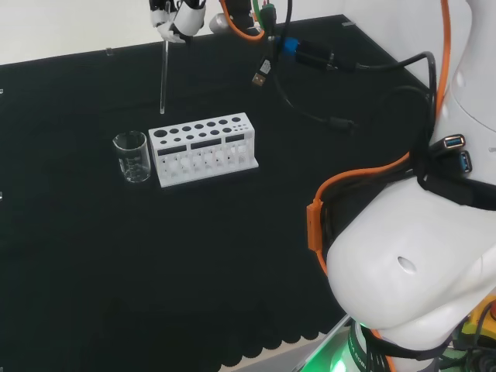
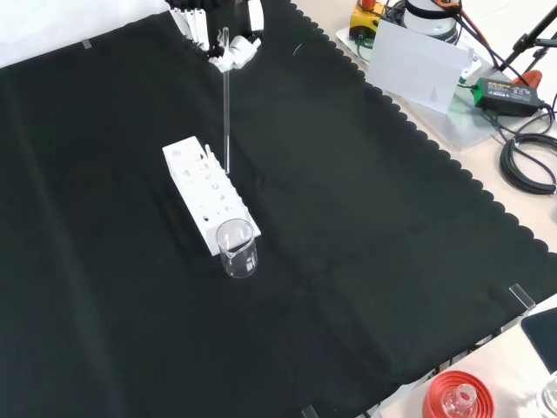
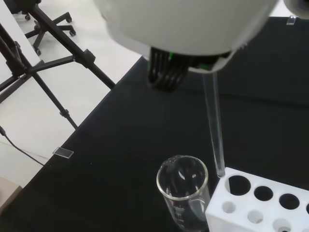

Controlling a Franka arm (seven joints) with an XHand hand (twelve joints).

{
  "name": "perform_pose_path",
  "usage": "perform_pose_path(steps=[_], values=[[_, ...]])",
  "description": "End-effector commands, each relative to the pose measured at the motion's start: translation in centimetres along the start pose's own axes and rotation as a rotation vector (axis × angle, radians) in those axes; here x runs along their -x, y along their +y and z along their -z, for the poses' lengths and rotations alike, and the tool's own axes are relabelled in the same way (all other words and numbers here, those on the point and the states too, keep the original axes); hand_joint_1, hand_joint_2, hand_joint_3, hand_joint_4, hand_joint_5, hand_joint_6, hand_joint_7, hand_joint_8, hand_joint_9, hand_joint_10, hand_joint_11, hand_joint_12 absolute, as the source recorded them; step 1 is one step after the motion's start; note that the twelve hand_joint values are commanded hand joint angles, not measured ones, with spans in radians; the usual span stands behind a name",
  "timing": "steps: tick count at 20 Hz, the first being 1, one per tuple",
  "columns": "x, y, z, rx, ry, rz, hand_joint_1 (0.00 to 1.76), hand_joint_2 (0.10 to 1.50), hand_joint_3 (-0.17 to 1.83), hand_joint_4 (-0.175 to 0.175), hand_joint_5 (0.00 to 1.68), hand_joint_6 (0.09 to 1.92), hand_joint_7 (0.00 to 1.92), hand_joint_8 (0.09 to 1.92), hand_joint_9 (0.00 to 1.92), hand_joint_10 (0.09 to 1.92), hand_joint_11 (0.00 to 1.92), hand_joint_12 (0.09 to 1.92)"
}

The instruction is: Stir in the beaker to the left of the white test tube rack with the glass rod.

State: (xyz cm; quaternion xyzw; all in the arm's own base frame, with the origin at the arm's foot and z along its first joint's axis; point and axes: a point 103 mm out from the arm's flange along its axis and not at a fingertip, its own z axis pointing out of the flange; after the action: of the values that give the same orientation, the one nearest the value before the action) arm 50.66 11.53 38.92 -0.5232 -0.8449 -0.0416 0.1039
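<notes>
The hand [image 1: 177, 18] [image 2: 228, 48] hangs high above the cloth, its fingers curled round the top of a clear glass rod [image 1: 163, 76] [image 2: 226, 104] [image 3: 214, 125] that points straight down. The rod's lower tip hangs in the air above the white test tube rack [image 1: 203, 147] [image 2: 205, 192] [image 3: 260, 205]. An empty glass beaker [image 1: 132, 156] [image 2: 238, 248] [image 3: 184, 191] stands upright on the cloth, close against the rack's left end in the head view. In the wrist view the rod's tip is just beside the beaker's rim, over the rack's corner.
Black and orange cables [image 1: 310, 62] trail over the cloth at the back right of the head view. In the front view a red ribbed ring stand [image 2: 454, 396] sits past the cloth's near edge, and a power brick [image 2: 500, 91] with cords lies at the far right.
</notes>
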Motion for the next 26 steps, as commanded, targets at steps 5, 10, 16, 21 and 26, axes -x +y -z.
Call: perform_pose_path(steps=[5,10,16,21,26], values=[[-3.5,3.0,-1.1,-0.025,0.016,0.033,1.34,0.43,1.06,-0.175,1.26,0.74,1.43,0.77,1.91,0.10,1.70,0.51],[-4.8,4.2,-2.1,-0.042,0.018,0.051,1.34,0.43,1.06,-0.175,1.26,0.74,1.43,0.77,1.91,0.10,1.70,0.51],[-6.0,5.4,-3.1,-0.057,0.024,0.070,1.34,0.42,1.06,-0.175,1.26,0.74,1.43,0.77,1.91,0.10,1.70,0.51],[-5.9,6.2,-4.0,-0.070,0.027,0.071,1.34,0.42,1.06,-0.175,1.26,0.74,1.44,0.77,1.91,0.10,1.70,0.51],[-5.1,6.4,-4.4,-0.069,0.034,0.066,1.34,0.42,1.06,-0.175,1.26,0.74,1.44,0.77,1.91,0.10,1.70,0.51]])
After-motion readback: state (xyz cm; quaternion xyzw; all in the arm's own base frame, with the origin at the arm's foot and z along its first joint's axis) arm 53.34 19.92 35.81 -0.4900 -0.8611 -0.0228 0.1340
